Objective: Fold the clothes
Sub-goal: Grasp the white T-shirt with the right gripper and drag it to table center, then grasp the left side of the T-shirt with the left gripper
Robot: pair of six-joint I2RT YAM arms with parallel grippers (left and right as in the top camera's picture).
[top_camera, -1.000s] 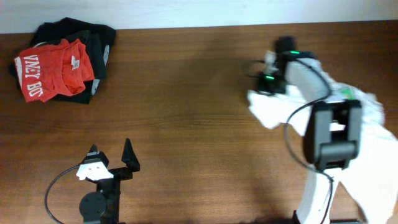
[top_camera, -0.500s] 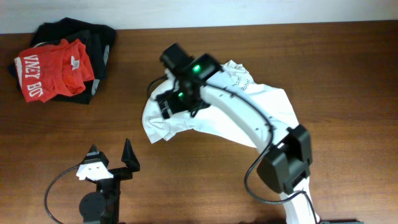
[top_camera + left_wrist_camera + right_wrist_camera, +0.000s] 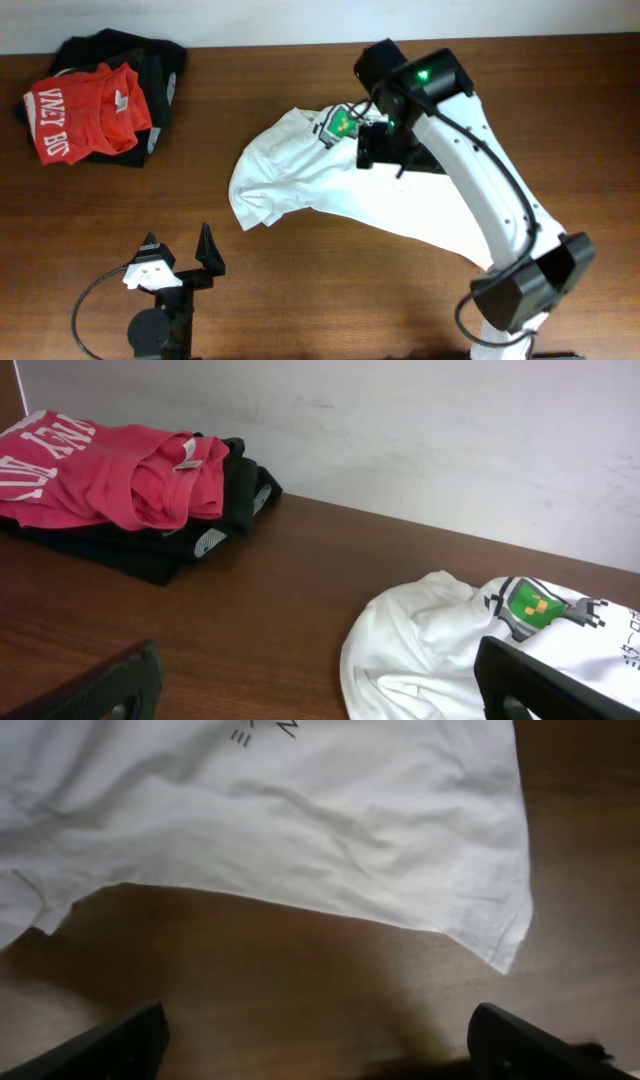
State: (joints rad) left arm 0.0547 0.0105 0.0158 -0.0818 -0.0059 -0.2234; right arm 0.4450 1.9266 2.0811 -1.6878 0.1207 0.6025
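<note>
The clothes, a white wrinkled T-shirt (image 3: 300,175), lie spread across the middle of the table with a small green and dark print (image 3: 340,122) near the collar. My right gripper (image 3: 374,148) hovers above the shirt's upper middle, open and holding nothing. In the right wrist view the shirt (image 3: 300,810) fills the top, its hem edge crossing bare wood, and the right gripper (image 3: 320,1045) stands wide over the table. My left gripper (image 3: 180,255) rests open at the front left, apart from the shirt. The left wrist view shows the shirt (image 3: 440,640) to the right of the open left gripper (image 3: 320,695).
A red shirt with white lettering (image 3: 85,110) lies on a black garment (image 3: 160,70) at the back left corner; both appear in the left wrist view, the red shirt (image 3: 110,470) atop the black one (image 3: 200,530). A pale wall (image 3: 450,440) borders the table's far edge.
The right arm swept from the far right to the left with the white shirt, then came back to the centre. Its jaws opened and the shirt now lies spread in the middle.
</note>
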